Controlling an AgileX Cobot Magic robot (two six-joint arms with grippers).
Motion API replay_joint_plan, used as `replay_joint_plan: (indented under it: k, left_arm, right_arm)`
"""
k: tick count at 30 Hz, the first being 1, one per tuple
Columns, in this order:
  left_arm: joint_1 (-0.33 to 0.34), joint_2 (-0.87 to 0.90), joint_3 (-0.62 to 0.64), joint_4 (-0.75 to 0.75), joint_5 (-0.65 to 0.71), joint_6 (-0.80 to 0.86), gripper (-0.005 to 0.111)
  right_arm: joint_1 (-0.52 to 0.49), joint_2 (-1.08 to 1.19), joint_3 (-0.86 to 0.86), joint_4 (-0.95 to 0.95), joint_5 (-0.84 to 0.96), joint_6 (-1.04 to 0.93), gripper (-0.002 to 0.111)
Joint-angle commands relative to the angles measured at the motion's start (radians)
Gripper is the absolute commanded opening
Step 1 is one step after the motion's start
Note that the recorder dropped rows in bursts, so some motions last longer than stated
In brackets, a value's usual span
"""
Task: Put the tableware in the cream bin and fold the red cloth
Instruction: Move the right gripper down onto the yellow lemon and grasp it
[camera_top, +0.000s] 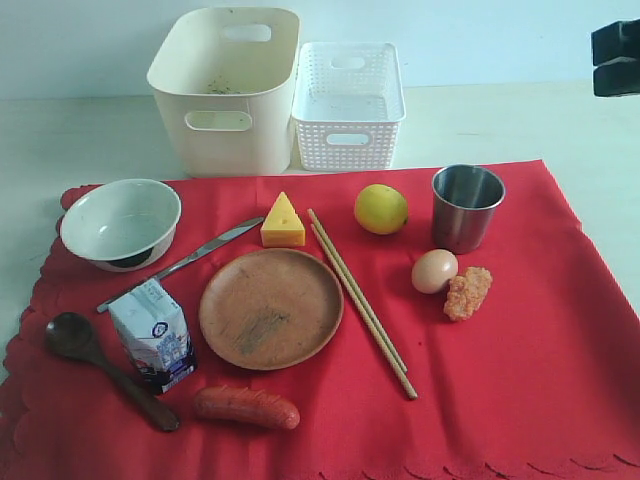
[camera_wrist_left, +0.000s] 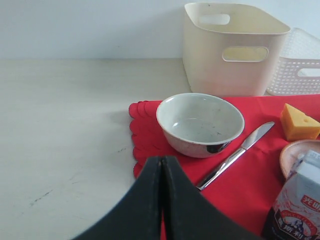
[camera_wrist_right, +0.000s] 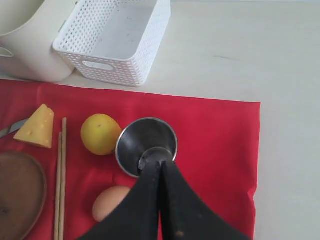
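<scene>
Left hand (camera_wrist_left: 162, 160) pinched shut, empty, right hand (camera_wrist_right: 161, 163) likewise, round white bowl (camera_top: 120, 222), shiny steel cup (camera_top: 466, 207) on scalloped red cloth (camera_top: 520, 350)

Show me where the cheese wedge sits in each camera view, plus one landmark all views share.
Exterior view: the cheese wedge stands on the red cloth, between the knife tip and the chopsticks, above the wooden plate in the picture.
Left wrist view: the cheese wedge is just past the knife tip.
Right wrist view: the cheese wedge is beside the chopsticks, near the lemon.
Shared landmark: the cream bin.
</scene>
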Motion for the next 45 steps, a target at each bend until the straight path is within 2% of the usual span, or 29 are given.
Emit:
replay_joint_plan:
  k: [1, 6, 13, 17, 22, 28, 34, 45]
  left_arm:
    - [-0.006, -0.005, -0.003, 0.003, -0.012, -0.004, 0.001]
    - [-0.006, -0.005, -0.003, 0.003, -0.012, -0.004, 0.001]
    - [-0.006, -0.005, -0.003, 0.003, -0.012, -0.004, 0.001]
    - [-0.006, -0.005, -0.003, 0.003, -0.012, -0.004, 0.001]
    - [-0.006, -0.005, -0.003, 0.003, -0.012, -0.004, 0.001]
    - [-0.006, -0.005, -0.003, 0.003, -0.012, -0.004, 0.001]
    - [-0.006, -0.005, -0.003, 0.003, -0.012, -0.004, 0.001]
    - [-0.006, -0.005, -0.003, 0.003, -0.012, -0.004, 0.001]
  right_arm:
    - [0.039, 0.113, -0.070, -0.013, -0.002, -0.067, 0.000]
    - [0.144, 0.232, -0.136, -0.042, 0.000, -0.106, 0.000]
    - [0.276, 0.384, -0.261, -0.199, 0.002, -0.107, 0.003]
    - [0.325, 0.468, -0.329, -0.265, 0.002, -0.107, 0.018]
    - [0.362, 0.578, -0.433, -0.348, 0.012, -0.107, 0.045]
    - [0.368, 0.703, -0.546, -0.357, 0.054, -0.107, 0.065]
    - [0.368, 0.810, -0.610, -0.289, 0.092, -0.204, 0.068]
    - [0.368, 0.904, -0.637, -0.277, 0.145, -0.203, 0.068]
